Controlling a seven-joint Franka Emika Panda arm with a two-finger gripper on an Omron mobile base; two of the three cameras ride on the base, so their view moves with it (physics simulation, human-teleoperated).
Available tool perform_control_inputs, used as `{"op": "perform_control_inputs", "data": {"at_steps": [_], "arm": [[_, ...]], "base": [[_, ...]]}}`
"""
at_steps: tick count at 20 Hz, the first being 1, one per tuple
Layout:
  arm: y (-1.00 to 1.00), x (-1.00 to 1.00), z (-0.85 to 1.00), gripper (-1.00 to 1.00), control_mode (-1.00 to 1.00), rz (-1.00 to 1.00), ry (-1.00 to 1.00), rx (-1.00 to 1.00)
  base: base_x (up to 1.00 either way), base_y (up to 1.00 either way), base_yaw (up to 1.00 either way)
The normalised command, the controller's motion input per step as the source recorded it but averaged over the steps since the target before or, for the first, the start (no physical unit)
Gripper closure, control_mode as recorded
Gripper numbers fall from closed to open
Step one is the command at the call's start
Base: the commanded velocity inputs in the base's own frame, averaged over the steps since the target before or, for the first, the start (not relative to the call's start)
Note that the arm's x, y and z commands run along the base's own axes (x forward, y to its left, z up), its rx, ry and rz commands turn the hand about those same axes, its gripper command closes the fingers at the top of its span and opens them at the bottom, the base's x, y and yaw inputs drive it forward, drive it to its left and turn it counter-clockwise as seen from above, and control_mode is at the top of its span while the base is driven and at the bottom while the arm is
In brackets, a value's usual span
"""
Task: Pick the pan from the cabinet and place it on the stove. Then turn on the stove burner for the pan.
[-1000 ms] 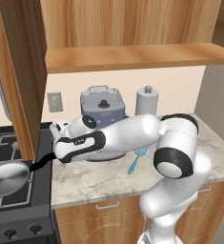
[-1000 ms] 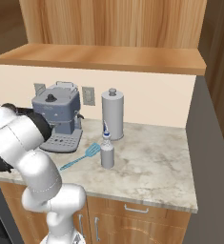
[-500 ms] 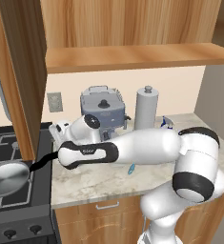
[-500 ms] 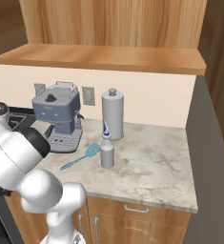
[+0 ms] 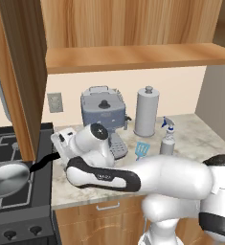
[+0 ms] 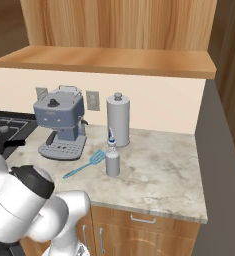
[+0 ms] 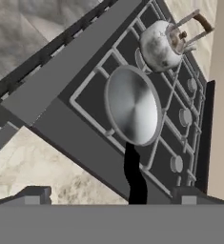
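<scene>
The pan (image 5: pixel 7 178) lies flat on the grates of the stove (image 5: pixel 18 217), over the burner nearest the surface (image 5: pixel 190 139), with its thin black handle (image 5: pixel 43 161) reaching out past the stove edge toward that surface. In the hand view we see the same pan (image 7: pixel 132 105) centred on a burner, its handle running straight toward the camera, and a kettle (image 7: pixel 163 44) on the burner beyond the pan.

We judge the first half of the task complete: the pan is out of the cabinet (image 5: pixel 18 72) and seated on the stove, level and resting on the grates.

The tool (image 5: pixel 61 143) sits just beside the end of the pan handle, on the surface side of the stove. Its two fingertips (image 7: pixel 35 194) stand at the far sides of the hand view with the handle between them and clear space on both sides, so we read the jaws as spread wide and holding nothing.

Remaining work, as we judge it:
1. Move the tool clear of the handle.
2. Bring it to the knobs (image 5: pixel 9 234) along the stove front, below the pan.
3. Turn the knob that serves the pan's burner.

We cannot tell from these views which knob that is, and no flame is visible under the pan.
</scene>
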Motion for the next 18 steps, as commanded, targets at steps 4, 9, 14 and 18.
{"op": "perform_control_inputs", "data": {"at_steps": [4,9,14,18], "arm": [[-0.12,-0.75,0.0,-1.0,-1.0,-0.01,0.0,-0.09],[-0.05,-0.77,0.0,-1.0,-1.0,-0.02,-0.02,-0.13],[0.0,-0.78,0.0,-1.0,-1.0,-0.03,-0.07,-0.19],[0.07,-0.68,-0.03,-1.0,-1.0,-0.01,-0.07,-0.19]], "base": [[0.0,0.0,0.0],[0.0,0.0,0.0],[0.0,0.0,0.0],[0.0,0.0,0.0]]}}
